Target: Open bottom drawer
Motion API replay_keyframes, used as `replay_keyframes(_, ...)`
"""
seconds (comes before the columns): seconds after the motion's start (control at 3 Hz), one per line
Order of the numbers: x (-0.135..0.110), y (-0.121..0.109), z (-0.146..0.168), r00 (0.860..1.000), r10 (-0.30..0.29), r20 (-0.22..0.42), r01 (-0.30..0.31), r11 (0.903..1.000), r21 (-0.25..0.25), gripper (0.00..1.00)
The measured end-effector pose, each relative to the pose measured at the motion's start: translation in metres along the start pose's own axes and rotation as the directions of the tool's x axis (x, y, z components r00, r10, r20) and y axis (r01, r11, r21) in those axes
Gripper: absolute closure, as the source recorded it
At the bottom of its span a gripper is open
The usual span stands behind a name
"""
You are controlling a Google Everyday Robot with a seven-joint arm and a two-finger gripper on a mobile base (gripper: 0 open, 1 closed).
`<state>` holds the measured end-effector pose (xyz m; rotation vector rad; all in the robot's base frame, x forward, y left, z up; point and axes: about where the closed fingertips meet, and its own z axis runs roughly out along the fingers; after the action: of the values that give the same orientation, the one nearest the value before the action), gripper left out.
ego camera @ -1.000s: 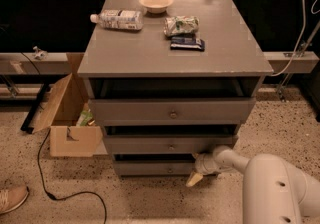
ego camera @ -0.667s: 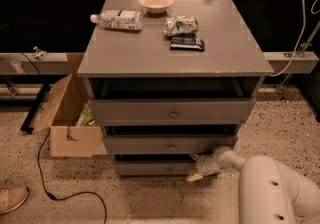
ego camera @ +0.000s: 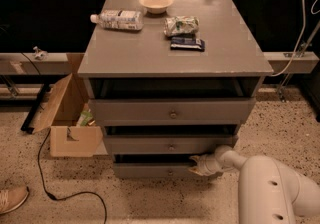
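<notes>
The grey cabinet (ego camera: pixel 175 53) stands in the middle of the camera view with three drawers. The bottom drawer (ego camera: pixel 150 170) is the lowest one, with a small knob (ego camera: pixel 169 171) at its centre; a dark gap shows above its front. My gripper (ego camera: pixel 196 166) is at the right part of that drawer's front, at its top edge, on the end of my white arm (ego camera: pixel 270 183), which comes in from the lower right. The middle drawer (ego camera: pixel 170 145) and top drawer (ego camera: pixel 172 111) sit above it, each with a dark gap over its front.
On the cabinet top lie a plastic bottle (ego camera: pixel 117 19), a bowl (ego camera: pixel 156 2), a chip bag (ego camera: pixel 181 25) and a dark packet (ego camera: pixel 187 43). An open cardboard box (ego camera: pixel 67 118) and a black cable (ego camera: pixel 47 178) are on the floor to the left. A shoe (ego camera: pixel 11 199) is at the lower left.
My arm and gripper have moved slightly down at the bottom drawer's front. The drawers look the same as before.
</notes>
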<state>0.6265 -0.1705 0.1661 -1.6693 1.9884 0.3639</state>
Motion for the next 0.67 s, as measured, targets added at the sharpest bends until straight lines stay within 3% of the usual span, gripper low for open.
replay_keyframes(0.33, -0.0045, -0.0011, -0.0069, 1.0, 0.0, 0.0, 0.0, 1.0, 0.0, 0.96)
replay_keyframes(0.67, -0.0062, -0.0014, -0.0095, 1.0, 0.0, 0.0, 0.0, 1.0, 0.0, 1.0)
